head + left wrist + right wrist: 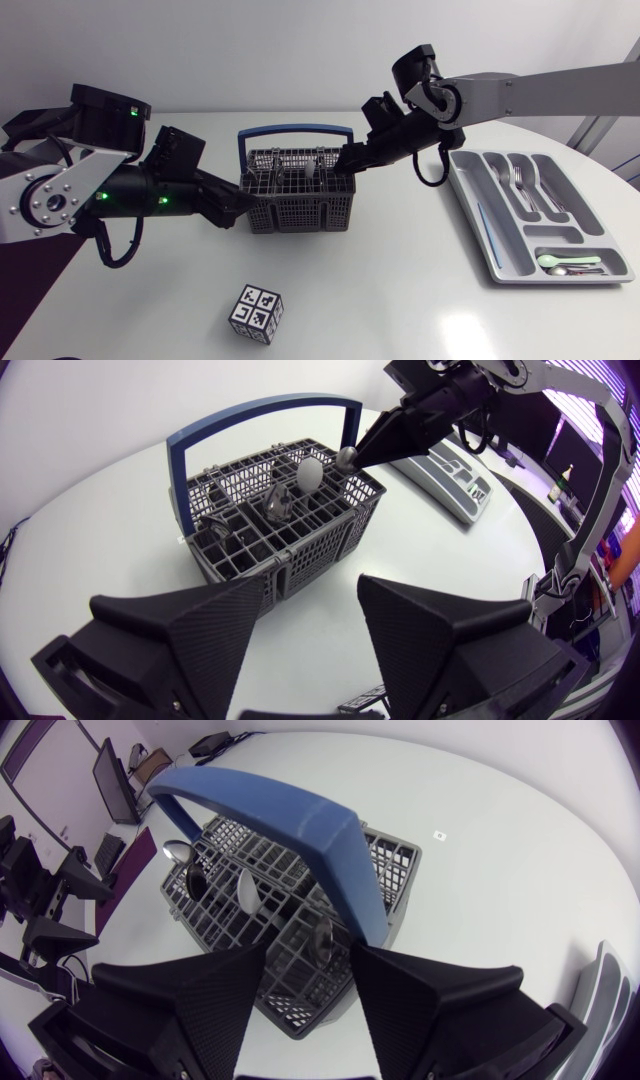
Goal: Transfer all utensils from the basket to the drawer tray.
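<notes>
The left gripper (240,205) sits at the 9 o'clock side of the basket (300,210), fingers wide apart and empty. The right gripper (347,158) hovers at the basket's 2 o'clock corner, equally spread, with a utensil (322,938) standing loose between its fingers. The drawer tray (470,200), at 3 o'clock, holds cutlery (520,185).
</notes>
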Robot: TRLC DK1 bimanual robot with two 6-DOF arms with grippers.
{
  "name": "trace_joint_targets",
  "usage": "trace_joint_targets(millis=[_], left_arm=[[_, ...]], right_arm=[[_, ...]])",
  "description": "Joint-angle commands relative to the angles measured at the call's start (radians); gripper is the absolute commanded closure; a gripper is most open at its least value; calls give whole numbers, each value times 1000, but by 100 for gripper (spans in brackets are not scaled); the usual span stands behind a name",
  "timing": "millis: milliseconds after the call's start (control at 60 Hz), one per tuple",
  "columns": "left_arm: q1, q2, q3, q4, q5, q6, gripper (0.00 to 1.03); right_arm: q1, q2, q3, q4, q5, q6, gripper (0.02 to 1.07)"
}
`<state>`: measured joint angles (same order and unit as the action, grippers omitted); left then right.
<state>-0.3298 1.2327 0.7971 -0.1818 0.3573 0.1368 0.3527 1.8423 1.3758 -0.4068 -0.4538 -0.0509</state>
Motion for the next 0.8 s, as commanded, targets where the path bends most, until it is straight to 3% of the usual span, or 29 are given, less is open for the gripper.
trace_joint_targets(millis=[0, 283, 417, 783], left_arm=[[8, -13, -30, 10, -3, 23, 38], [6, -15, -33, 12, -3, 24, 38], [5, -18, -35, 12, -3, 24, 38], [3, -18, -38, 10, -4, 24, 38]], right_arm=[[6, 34, 23, 17, -8, 31, 52], [9, 37, 5, 59, -6, 31, 96], [12, 35, -4, 66, -8, 31, 101], [19, -49, -64, 95, -54, 29, 101]])
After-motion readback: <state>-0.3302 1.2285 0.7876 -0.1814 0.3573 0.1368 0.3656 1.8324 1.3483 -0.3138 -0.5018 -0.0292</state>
